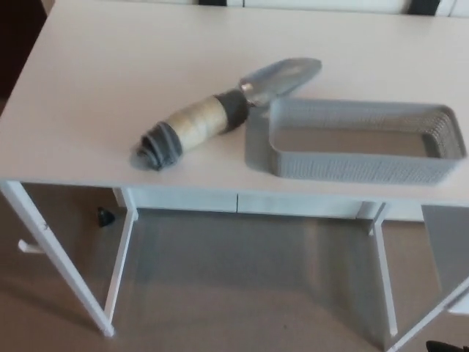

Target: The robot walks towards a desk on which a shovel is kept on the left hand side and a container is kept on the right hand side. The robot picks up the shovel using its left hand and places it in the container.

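A hand shovel [220, 116] lies flat on the white desk [110, 81]. Its grey blade [282, 75] points to the far right. Its pale wooden handle ends in a grey cap [157, 148] near the front edge. Just right of it stands a long grey perforated container [359, 139], empty inside. The blade tip lies close to the container's far left corner. Only the tip of my right hand shows in the head view, at the bottom right.
The desk stands on thin white legs [55, 264] over a beige carpet. A white cabinet [242, 204] sits behind it. A small dark object [105, 216] lies on the floor under the left side.
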Robot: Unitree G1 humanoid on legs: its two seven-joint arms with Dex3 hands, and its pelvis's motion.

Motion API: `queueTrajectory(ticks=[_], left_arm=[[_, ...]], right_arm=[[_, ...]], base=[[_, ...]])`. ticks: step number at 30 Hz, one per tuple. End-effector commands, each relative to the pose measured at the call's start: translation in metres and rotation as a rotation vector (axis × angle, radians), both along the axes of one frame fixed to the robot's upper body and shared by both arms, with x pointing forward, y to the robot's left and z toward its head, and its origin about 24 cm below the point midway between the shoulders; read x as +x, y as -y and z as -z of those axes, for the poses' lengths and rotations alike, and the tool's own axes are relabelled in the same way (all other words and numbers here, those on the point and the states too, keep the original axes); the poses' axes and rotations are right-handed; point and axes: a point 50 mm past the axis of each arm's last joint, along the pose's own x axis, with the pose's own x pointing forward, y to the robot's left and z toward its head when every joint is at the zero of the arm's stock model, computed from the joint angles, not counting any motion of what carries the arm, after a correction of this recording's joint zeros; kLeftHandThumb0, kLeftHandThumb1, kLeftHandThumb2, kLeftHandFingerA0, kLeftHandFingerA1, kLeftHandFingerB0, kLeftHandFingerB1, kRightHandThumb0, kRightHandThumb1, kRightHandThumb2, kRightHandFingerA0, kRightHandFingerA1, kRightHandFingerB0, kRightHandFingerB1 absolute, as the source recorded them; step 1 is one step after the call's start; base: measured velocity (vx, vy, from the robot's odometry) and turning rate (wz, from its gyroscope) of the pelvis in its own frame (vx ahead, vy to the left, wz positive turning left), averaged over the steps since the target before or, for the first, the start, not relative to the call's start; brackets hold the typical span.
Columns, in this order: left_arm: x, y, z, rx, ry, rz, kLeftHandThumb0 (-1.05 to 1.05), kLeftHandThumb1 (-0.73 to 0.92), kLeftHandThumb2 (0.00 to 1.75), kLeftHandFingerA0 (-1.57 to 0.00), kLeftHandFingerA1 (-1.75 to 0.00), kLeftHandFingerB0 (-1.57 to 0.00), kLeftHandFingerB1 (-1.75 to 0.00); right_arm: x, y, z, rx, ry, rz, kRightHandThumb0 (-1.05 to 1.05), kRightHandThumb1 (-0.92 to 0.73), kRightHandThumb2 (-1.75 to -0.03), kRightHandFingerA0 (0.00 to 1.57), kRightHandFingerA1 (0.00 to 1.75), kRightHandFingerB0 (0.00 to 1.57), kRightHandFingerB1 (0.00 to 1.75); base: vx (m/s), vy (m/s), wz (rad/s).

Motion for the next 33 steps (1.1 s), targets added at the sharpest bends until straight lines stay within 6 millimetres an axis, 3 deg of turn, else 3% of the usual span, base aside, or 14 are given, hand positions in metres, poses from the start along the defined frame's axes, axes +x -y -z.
queueTrajectory(ticks=[1,4,5,23,33], left_arm=[[0.003,-0.007,-0.006,0.040,0.041,0.009,-0.35,0.61,0.58,-0.35,-0.38,-0.25,-0.30],[0.003,-0.007,-0.006,0.044,0.037,0.013,-0.42,0.54,0.69,-0.29,-0.42,-0.23,-0.37],[0.003,-0.007,-0.006,0.047,0.037,0.012,-0.35,0.61,0.58,-0.35,-0.37,-0.25,-0.30],[0.004,-0.007,-0.008,0.038,0.050,0.009,-0.34,0.60,0.58,-0.36,-0.39,-0.26,-0.31],[0.003,-0.004,-0.006,0.012,0.044,-0.016,-0.30,0.54,0.58,-0.36,-0.40,-0.29,-0.32]], right_arm=[[0.001,0.000,-0.001,-0.006,0.007,-0.006,-0.46,-0.63,-0.60,0.33,0.41,0.22,0.34],[0.001,0.000,-0.001,-0.013,0.009,-0.014,-0.45,-0.63,-0.60,0.33,0.40,0.21,0.33],[0.001,-0.001,-0.001,-0.006,0.011,-0.008,-0.44,-0.63,-0.60,0.33,0.41,0.22,0.34],[0.010,-0.001,-0.001,-0.018,0.018,-0.032,-0.46,-0.64,-0.60,0.34,0.40,0.21,0.33],[0.012,-0.002,-0.002,-0.004,0.014,-0.043,-0.44,-0.65,-0.60,0.31,0.39,0.20,0.33]], base=[[0.32,0.227,-0.15],[0.17,0.158,0.06],[0.11,0.084,-0.04],[0.17,-0.054,0.06],[0.12,0.106,-0.15]])
